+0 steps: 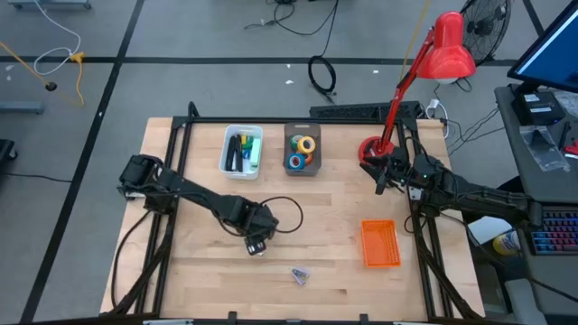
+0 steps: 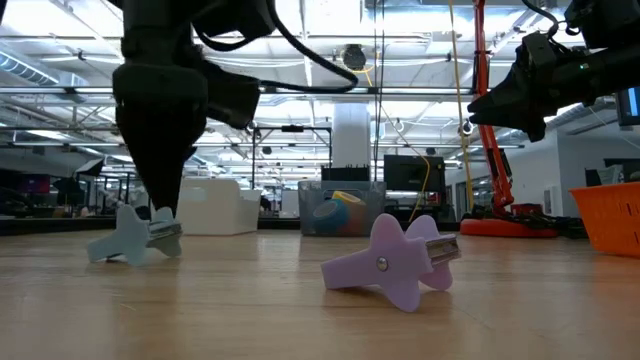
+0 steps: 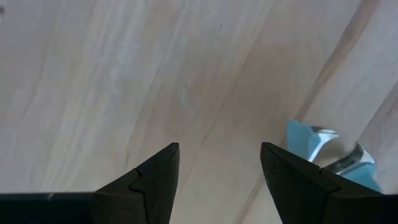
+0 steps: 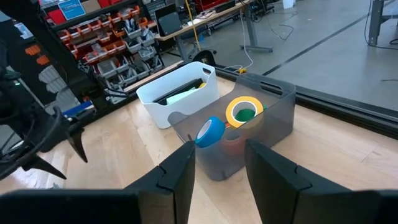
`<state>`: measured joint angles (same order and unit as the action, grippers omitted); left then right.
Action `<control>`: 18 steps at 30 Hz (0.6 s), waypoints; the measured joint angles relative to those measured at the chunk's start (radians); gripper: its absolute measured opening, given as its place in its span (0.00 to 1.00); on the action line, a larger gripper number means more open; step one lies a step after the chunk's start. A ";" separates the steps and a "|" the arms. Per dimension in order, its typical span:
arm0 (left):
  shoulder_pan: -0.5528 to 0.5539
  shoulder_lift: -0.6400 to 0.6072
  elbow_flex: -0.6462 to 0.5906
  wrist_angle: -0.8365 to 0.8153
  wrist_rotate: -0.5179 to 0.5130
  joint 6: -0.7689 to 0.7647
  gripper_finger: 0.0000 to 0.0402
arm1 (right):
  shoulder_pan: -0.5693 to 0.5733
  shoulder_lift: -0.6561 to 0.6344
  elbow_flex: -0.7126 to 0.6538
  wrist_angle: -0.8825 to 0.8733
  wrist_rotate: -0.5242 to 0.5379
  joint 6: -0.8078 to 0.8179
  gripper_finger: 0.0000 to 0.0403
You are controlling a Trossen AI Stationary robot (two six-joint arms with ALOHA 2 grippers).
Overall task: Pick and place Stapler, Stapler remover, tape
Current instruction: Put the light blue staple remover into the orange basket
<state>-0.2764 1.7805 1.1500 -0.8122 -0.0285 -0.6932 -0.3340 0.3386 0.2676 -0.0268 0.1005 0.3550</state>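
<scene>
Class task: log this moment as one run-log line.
left gripper: open, low beside blue staple remover | right gripper: open, raised, empty | tape: in grey bin

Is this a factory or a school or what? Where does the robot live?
Probably a big robotics lab or workshop. Behind the wooden table there is a wide hall with ceiling lights, shelves of red parts bins, and desks with monitors. Cables lie on the grey floor.

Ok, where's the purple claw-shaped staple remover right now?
High view: the purple claw-shaped staple remover lies alone on the wooden table near its front edge, between left gripper and orange basket.
</scene>
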 joint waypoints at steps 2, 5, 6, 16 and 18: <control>0.011 -0.005 0.000 -0.002 0.012 0.013 0.57 | 0.000 0.000 0.000 0.000 0.000 0.000 0.32; 0.027 -0.042 0.000 -0.005 0.035 0.031 0.57 | 0.000 0.000 0.000 0.000 0.000 0.000 0.32; 0.030 -0.060 0.000 -0.005 0.037 0.039 0.57 | 0.000 0.000 0.000 0.000 0.000 0.000 0.32; -0.014 -0.102 -0.014 0.110 0.064 0.213 0.57 | 0.000 0.000 0.000 0.000 0.000 0.000 0.32; -0.020 -0.094 -0.031 0.119 0.060 0.224 0.57 | 0.000 0.000 0.000 0.000 0.000 0.000 0.32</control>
<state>-0.2960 1.6862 1.1188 -0.6936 0.0314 -0.4688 -0.3340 0.3389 0.2676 -0.0273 0.1002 0.3553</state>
